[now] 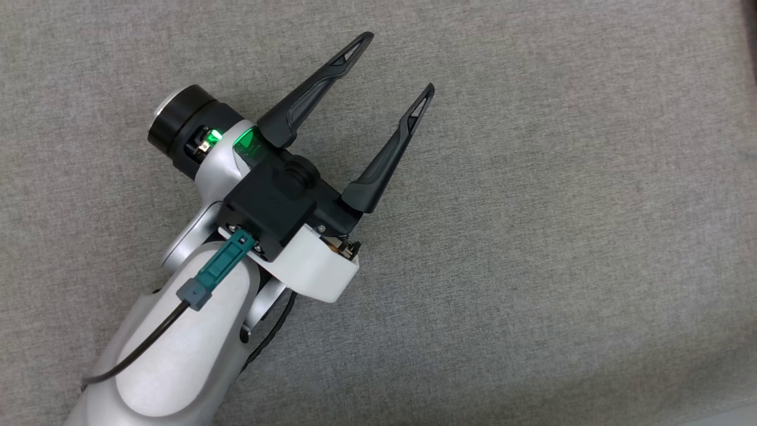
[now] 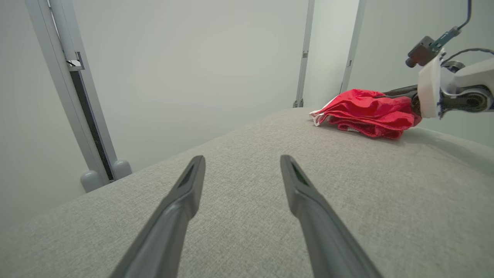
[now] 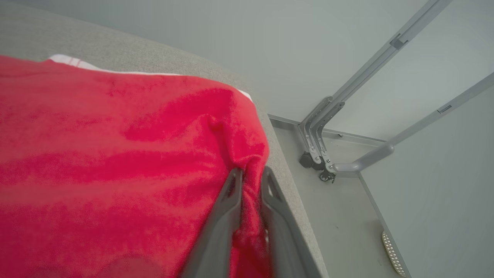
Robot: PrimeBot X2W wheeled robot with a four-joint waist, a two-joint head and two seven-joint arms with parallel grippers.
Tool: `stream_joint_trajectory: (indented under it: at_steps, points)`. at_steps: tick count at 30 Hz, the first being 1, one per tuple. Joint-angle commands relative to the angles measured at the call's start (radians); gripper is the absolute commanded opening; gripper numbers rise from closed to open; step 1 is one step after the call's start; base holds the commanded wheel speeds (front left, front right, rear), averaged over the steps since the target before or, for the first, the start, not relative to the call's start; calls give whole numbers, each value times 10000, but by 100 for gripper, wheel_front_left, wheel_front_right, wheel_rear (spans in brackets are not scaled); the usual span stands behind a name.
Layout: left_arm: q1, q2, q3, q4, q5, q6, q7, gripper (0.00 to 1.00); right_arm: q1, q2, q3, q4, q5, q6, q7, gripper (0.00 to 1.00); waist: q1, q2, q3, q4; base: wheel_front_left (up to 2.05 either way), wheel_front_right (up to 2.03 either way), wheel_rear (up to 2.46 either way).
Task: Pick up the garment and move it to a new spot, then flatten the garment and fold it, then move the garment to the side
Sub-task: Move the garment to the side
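A red garment (image 2: 366, 112) with white trim lies bunched at the far edge of the grey fabric surface (image 2: 247, 216) in the left wrist view. My right gripper (image 3: 251, 175) is shut on a fold of the red garment (image 3: 115, 162) near the surface's edge. The right arm's wrist (image 2: 451, 85) shows at the garment's right end in the left wrist view. My left gripper (image 1: 402, 62) hangs open over bare grey fabric (image 1: 562, 207) with nothing between its fingers (image 2: 193, 173), well away from the garment.
Pale walls and grey metal frame posts (image 2: 69, 88) stand beyond the surface. In the right wrist view the surface's edge drops to a grey floor (image 3: 347, 216) with a metal frame foot (image 3: 324, 154).
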Motion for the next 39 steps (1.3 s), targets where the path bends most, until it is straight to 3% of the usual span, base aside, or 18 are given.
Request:
stream_joint_trajectory:
  at_steps: [1,5,9,18,26,39]
  points:
    - [-209,9,-18,20,78,-14,-53,100,-205,2,-246,247,-166,-24,-186,100,0,-1,54,64,0,0,0]
    - [-160,23,-42,205,-37,-9,-149,100,-409,455,-1186,979,-673,-23,-750,100,0,-1,-100,62,0,0,0]
    - [119,56,51,455,-204,112,-285,100,12,1270,-2136,957,-833,-23,-1025,100,0,-1,-519,-23,0,0,0]
    - [1004,234,581,858,-701,622,-517,100,2360,3360,-3393,-2357,-678,-23,-1055,100,0,-1,-1678,-233,0,0,0]
    - [2281,225,1458,1037,-1427,1434,-912,100,4709,5008,-2910,-5290,-1026,-23,-1054,100,0,-1,-2677,24,0,0,0]
    - [3727,247,2477,1440,-2086,2161,-1383,100,6653,5838,-2126,-7660,-1394,-23,-31,100,0,-1,-3825,1609,0,0,0]
